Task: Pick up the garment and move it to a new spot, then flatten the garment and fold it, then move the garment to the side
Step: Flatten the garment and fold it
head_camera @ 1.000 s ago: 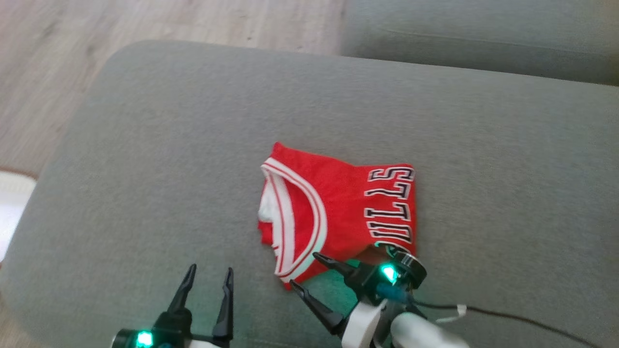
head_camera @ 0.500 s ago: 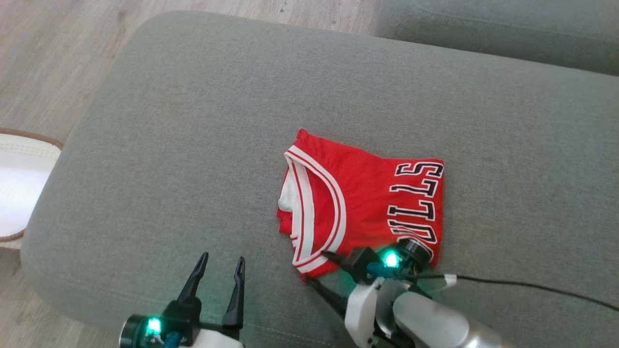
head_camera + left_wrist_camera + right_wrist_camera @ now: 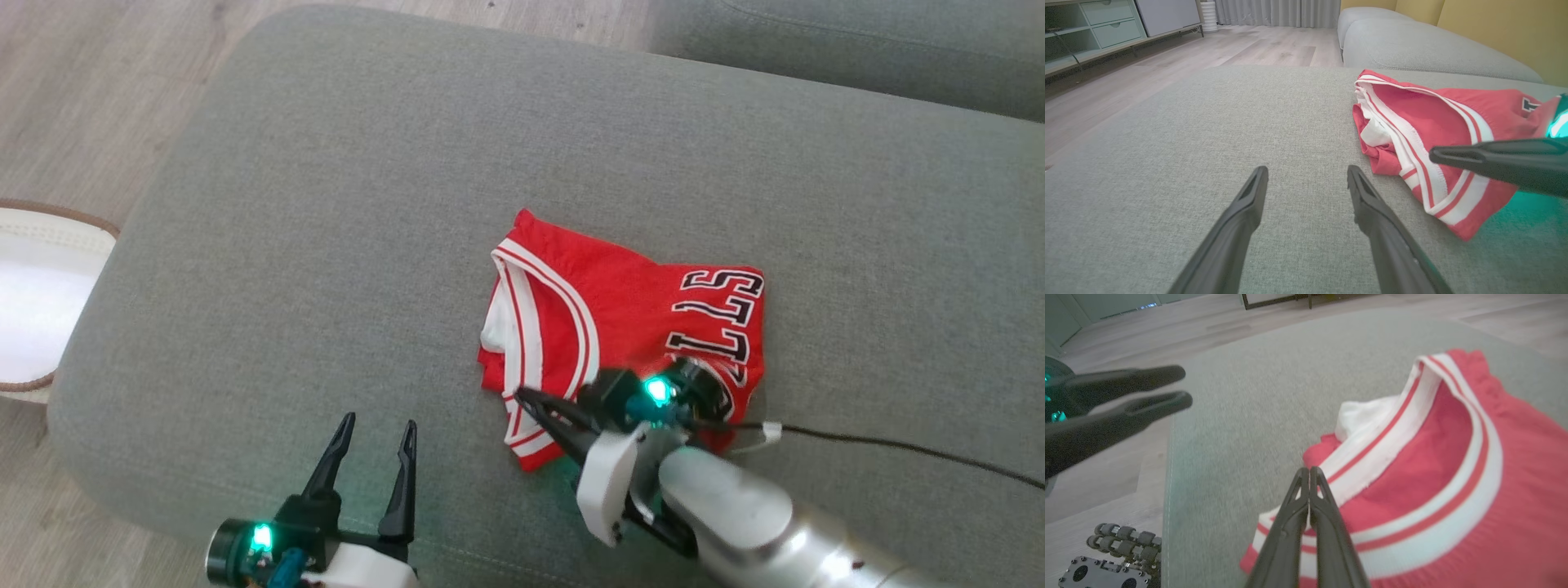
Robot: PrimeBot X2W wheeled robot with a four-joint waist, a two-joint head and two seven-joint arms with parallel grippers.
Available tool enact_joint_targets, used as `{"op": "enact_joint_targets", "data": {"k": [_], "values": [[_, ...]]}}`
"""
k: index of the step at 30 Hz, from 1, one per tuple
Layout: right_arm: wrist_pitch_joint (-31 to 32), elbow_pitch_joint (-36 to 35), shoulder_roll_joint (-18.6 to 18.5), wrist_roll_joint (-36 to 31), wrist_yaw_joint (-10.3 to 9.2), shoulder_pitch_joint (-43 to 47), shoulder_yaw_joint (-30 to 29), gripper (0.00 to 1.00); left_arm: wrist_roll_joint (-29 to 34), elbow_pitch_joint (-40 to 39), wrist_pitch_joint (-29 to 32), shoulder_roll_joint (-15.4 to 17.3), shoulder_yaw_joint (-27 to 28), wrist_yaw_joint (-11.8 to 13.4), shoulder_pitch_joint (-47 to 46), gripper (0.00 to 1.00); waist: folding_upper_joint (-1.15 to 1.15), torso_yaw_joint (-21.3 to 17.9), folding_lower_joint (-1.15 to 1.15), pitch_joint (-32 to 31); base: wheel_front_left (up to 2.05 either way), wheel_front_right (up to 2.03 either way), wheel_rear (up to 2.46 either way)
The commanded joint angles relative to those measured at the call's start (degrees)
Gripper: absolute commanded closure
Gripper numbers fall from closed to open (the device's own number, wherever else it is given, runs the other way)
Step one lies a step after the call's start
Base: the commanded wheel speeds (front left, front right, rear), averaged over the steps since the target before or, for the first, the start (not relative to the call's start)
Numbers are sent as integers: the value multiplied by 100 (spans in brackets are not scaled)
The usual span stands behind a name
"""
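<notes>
Grey sofa cushion (image 3: 326,204), garment (image 3: 645,306) lengthwise left-to-right, striped opening (image 3: 589,347) leftward; left jaws released, right jaws clenched.

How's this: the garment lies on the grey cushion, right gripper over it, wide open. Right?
No: the right gripper is shut, jaws together, per the right wrist view. The garment does lie on the grey cushion, gripper over it.

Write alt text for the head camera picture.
A folded red garment lies on a grey sofa cushion, with the right gripper shut over its striped near edge. The left gripper hovers open beside it.
</notes>
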Motion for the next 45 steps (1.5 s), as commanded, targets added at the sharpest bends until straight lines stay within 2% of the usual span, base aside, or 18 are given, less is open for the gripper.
{"op": "enact_joint_targets", "data": {"k": [1, 9, 10, 11, 12, 16, 26, 30, 36, 45], "values": [[-124, -222, 81, 95, -4, -196, -75, 100, -11, -120, -47, 7, 150, 12, -174, 0, 0, 29, 0, -19, 0, 0, 0], [-272, -580, 81, 338, -4, -289, -615, 100, -7, -178, -47, 7, 220, 53, -114, 0, 0, -36, 0, -127, 0, 0, 0], [-276, -640, 81, 392, -4, -260, -722, 90, 0, -182, -47, 7, 236, 48, -116, 0, 0, -71, 0, -141, 0, 0, 0], [-277, -709, 81, 444, -4, -215, -803, 34, 6, -188, -47, 7, 252, 43, -123, 0, 0, -110, 0, -161, 0, 0, 0], [-278, -772, 81, 470, -4, -175, -895, 0, 15, -202, -47, 7, 271, 40, -133, 0, 0, -155, 0, -174, 0, 0, 0], [-280, -966, 81, 212, -4, 27, -1578, 0, 55, -280, -47, 7, 374, 63, -149, 0, 0, -402, 0, -279, 0, 0, 0], [-281, -1383, 81, -1242, -4, 1276, -4057, 0, 227, -390, -47, 7, 788, 177, -8, 0, 0, -1217, 0, -614, 0, 0, 0], [-281, -1615, 81, -1489, -4, 1813, -4706, 0, 306, -444, -47, 8, 952, 213, 144, 0, 0, -1501, 0, -737, 0, 0, 0], [-282, -1850, 81, -1576, -4, 2405, -5238, 0, 384, -551, -47, 8, 1098, 274, 377, 0, 0, -1778, 0, -772, 0, 0, 0], [-282, -1903, 81, -1477, -4, 2608, -5221, 0, 372, -548, -47, 7, 951, 257, 439, 0, 0, -1743, 0, -738, 0, 0, 0]]}}
